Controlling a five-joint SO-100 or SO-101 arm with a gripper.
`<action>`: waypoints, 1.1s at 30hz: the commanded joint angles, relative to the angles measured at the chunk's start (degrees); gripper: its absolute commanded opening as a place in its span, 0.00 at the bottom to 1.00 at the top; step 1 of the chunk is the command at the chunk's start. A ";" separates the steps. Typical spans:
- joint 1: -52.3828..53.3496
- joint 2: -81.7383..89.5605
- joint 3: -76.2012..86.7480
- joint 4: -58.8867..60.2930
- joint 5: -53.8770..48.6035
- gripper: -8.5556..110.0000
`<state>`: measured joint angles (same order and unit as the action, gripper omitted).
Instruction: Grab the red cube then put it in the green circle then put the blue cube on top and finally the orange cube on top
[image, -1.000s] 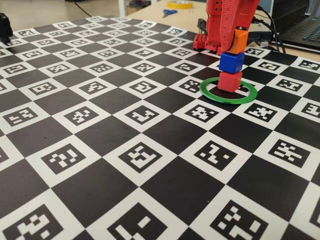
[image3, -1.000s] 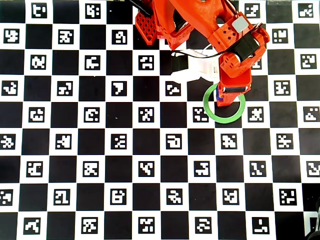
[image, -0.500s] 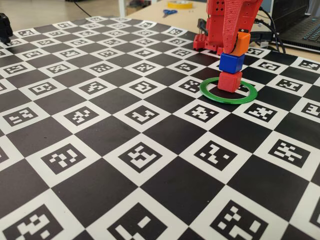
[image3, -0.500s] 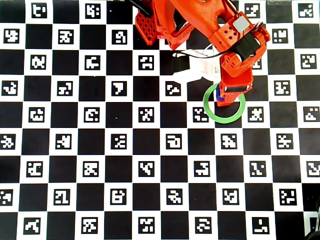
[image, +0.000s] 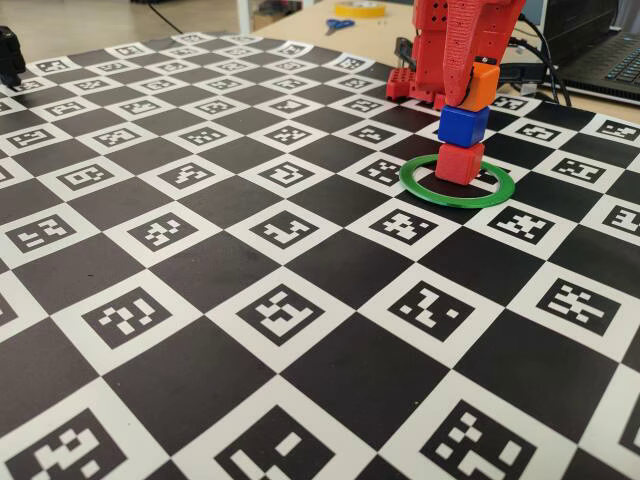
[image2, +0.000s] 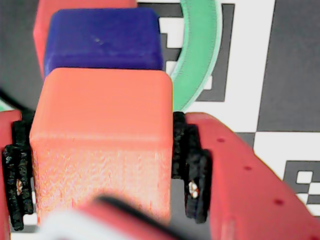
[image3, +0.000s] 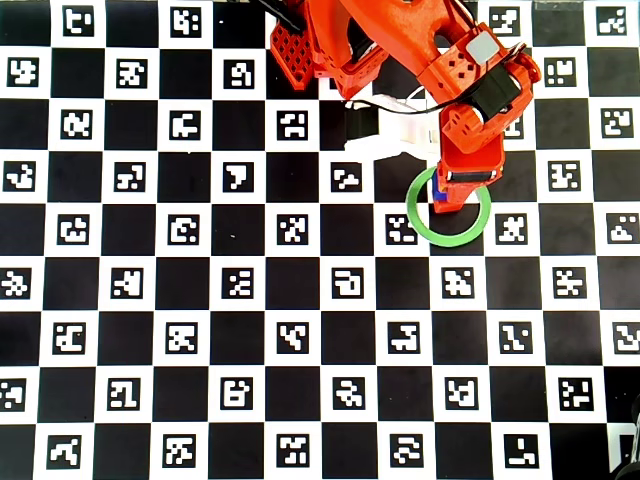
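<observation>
Final step of the stack: in the upper right of the fixed view the red cube sits inside the green circle with the blue cube on it. The pincer is clamped on the orange cube, which rests at or just above the blue cube's top, offset to the right. The next move likely calls for centring it, then parting the jaws gently so the stack stays put.

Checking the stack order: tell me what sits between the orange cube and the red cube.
The blue cube sits between them in the fixed view: red cube below, inside the green circle; orange cube above, in the jaws.
</observation>
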<state>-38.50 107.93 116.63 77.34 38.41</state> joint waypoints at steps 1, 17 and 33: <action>-0.70 2.29 -0.26 0.53 0.62 0.28; -1.49 3.43 0.09 2.55 2.55 0.46; -1.23 5.80 -6.94 9.93 -2.72 0.51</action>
<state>-39.55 109.86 115.05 85.69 36.47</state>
